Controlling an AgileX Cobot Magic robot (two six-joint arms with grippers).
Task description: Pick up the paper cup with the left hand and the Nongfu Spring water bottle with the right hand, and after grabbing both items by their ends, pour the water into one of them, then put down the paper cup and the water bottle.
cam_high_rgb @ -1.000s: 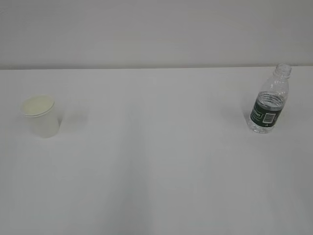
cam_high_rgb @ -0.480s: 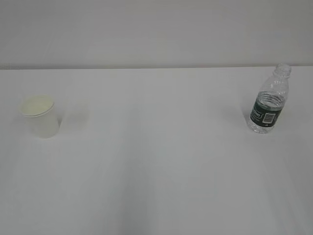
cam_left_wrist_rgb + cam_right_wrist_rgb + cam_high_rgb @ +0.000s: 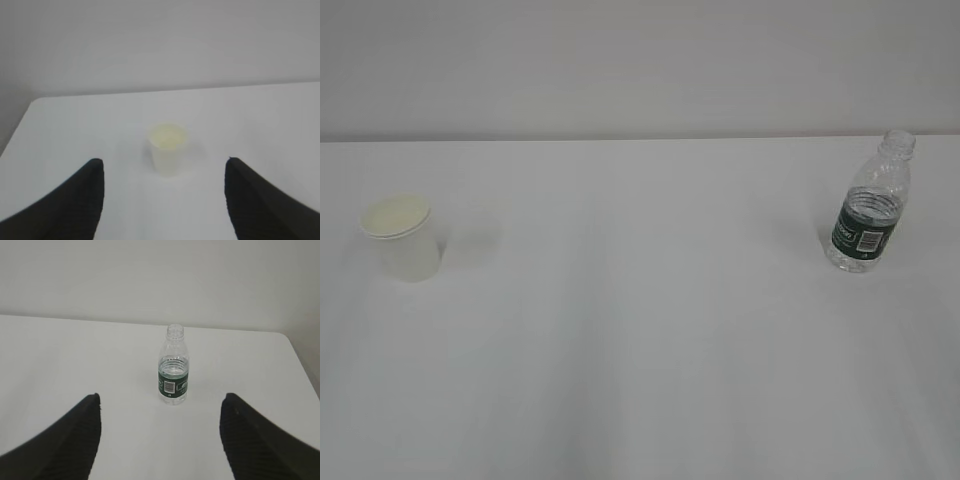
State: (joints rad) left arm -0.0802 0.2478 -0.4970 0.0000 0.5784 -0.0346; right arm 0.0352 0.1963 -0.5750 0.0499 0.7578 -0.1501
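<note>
the paper cup (image 3: 404, 238) stands upright on the left of the white tabletop (image 3: 640, 330), and the nongfu spring water bottle (image 3: 870, 204) stands upright and capless far to the right, well apart from it. neither arm shows in the exterior view. in the left wrist view the left pincer (image 3: 164, 197) stands wide open and empty, with the cup centred ahead between its dark fingers (image 3: 75, 200) but not yet between them. in the right wrist view the right pincer (image 3: 160, 435) is likewise spread wide and holds nothing, and the bottle sits ahead, lined up with the gap.

the risks ahead lie mostly in the two grasps. the cup looks light and thin-walled, so a finger that touches one side first would likely push it away or tip it, and too hard a squeeze could crush its wall. the bottle is open at the top and seems to hold water (image 3: 173, 390) up to about its label, so a knock during the approach could topple it and spill across the tabletop. its ribbed plastic may flex or slip under a grip taken near an end. later, a poorly aligned pour could miss the small cup mouth.
</note>
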